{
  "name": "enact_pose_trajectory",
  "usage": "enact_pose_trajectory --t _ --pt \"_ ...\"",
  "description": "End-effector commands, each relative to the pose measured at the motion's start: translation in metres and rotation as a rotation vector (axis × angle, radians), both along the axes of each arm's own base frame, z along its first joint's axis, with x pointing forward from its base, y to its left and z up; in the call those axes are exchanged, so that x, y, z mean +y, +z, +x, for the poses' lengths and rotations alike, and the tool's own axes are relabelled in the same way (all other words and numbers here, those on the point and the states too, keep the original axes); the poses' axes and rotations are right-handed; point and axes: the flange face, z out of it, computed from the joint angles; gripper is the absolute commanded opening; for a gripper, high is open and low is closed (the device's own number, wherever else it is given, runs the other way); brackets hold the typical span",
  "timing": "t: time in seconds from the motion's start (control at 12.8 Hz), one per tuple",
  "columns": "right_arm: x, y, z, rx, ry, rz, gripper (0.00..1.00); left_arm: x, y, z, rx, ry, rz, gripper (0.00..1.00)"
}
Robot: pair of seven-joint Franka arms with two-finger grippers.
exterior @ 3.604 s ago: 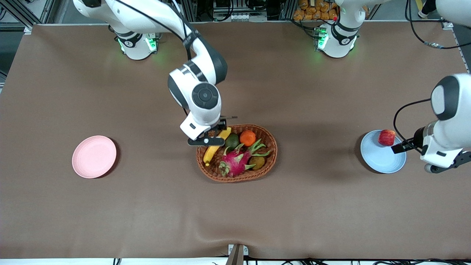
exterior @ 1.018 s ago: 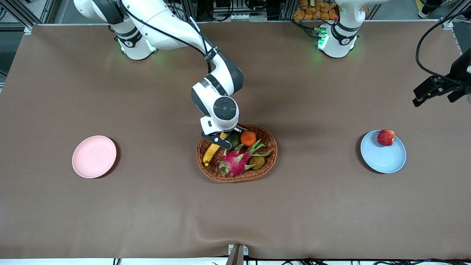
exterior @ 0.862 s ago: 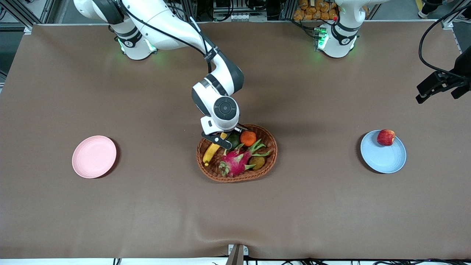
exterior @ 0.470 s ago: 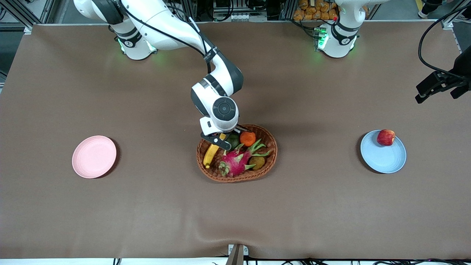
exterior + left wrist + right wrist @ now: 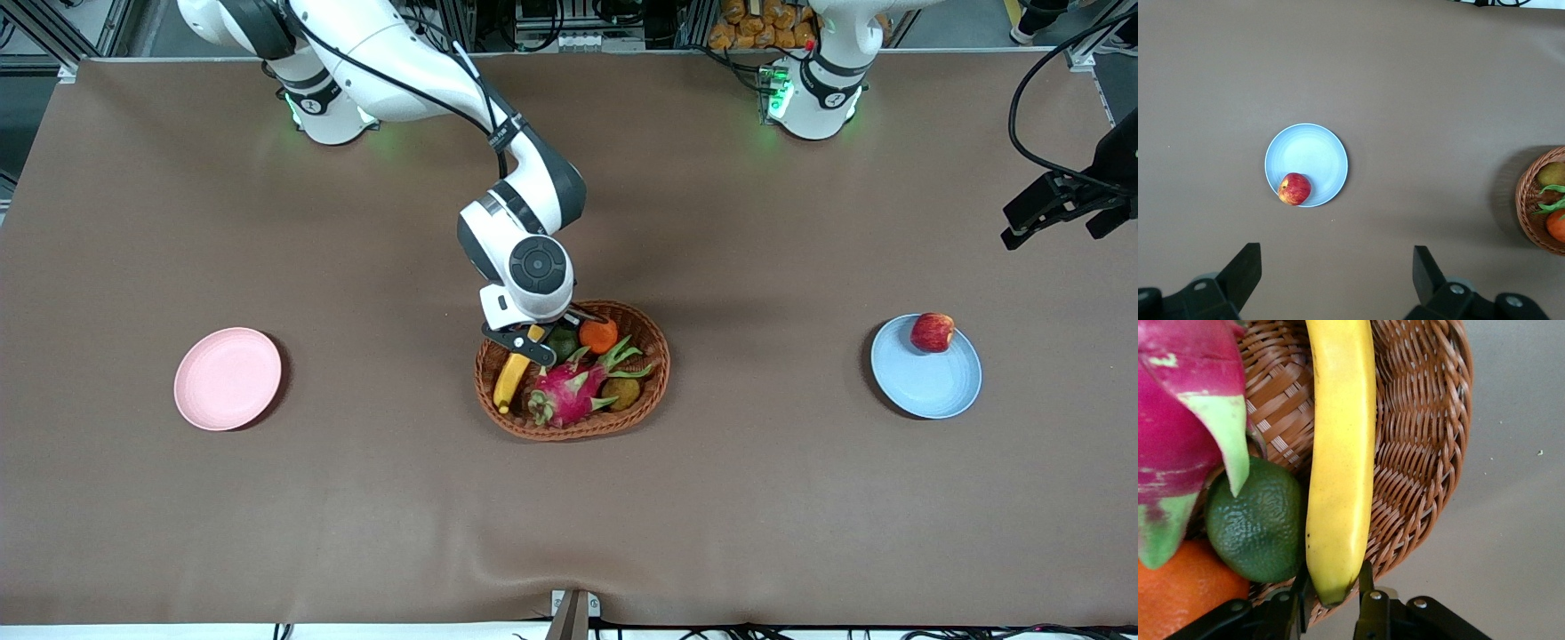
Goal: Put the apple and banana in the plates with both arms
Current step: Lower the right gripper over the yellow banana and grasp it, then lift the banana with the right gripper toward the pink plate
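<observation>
Right wrist view: the right end effector [image 5: 1335, 603] has its two fingers closed narrowly on the end of the banana [image 5: 1338, 453], one finger on each side of it. The banana runs along the inside wall of the wicker basket [image 5: 1418, 453], beside a dark green fruit [image 5: 1258, 527], an orange [image 5: 1178, 593] and a pink dragon fruit [image 5: 1178, 407]. Whether the banana's other end rests on the basket floor is hard to judge from here.

In the front view the banana sits slightly steeper than half a second ago, and the right wrist has shifted a little toward the right arm's base.

The left end effector [image 5: 1335, 280] hangs high over the desk [image 5: 356, 498] at the left arm's end, fingers spread wide and empty, having risen well up over the last second. The apple [image 5: 933, 332] lies on the rim area of the blue plate [image 5: 929, 387]. The pink plate [image 5: 227, 378] holds nothing.

No legible writing shows.
</observation>
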Motion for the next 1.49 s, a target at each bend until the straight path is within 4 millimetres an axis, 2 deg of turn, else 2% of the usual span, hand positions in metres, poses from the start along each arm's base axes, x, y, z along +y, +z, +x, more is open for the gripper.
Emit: enact_pose_trajectory --t 0.0,0.16,0.24,0.39,0.63,0.78,0.94,1.1,1.18,1.33,1.41 --pt "-0.006 0.017 0.007 0.001 -0.004 0.011 0.0 -0.001 0.006 -0.008 0.0 -0.015 -0.019 1.0" --pt "-0.006 0.023 0.007 -0.002 -0.007 0.019 0.0 0.001 0.006 -0.008 0.0 -0.012 -0.019 1.0" --pt "-0.005 0.046 0.008 -0.025 -0.005 0.039 0.0 0.001 0.007 -0.008 0.0 -0.012 -0.019 1.0" --pt "-0.003 0.076 0.001 -0.028 -0.002 0.044 0.0 0.002 0.007 -0.009 0.0 -0.013 -0.018 1.0" --pt "-0.015 0.133 -0.004 -0.028 0.008 0.056 0.0 0.002 0.008 -0.01 0.0 -0.013 -0.018 1.0" --pt "-0.048 0.148 0.013 -0.012 0.01 0.054 0.0 0.0 0.007 -0.009 0.003 -0.015 -0.018 1.0" --pt "-0.101 0.16 0.044 -0.01 -0.055 0.058 0.0 0.0 0.006 -0.008 0.003 -0.015 -0.019 1.0" --pt "-0.157 0.166 0.067 0.021 -0.024 0.064 0.0 -0.001 0.005 -0.008 0.004 -0.016 -0.018 1.0" --pt "-0.184 0.17 0.074 0.031 0.007 0.074 0.0 -0.001 0.004 -0.008 0.006 -0.016 -0.018 1.0" --pt "-0.237 0.166 0.081 0.061 0.026 0.084 0.0 -0.001 0.004 -0.008 0.007 -0.016 -0.018 1.0" --pt "-0.257 0.166 0.079 0.065 0.038 0.089 0.0 -0.001 0.004 -0.008 0.007 -0.016 -0.018 1.0"
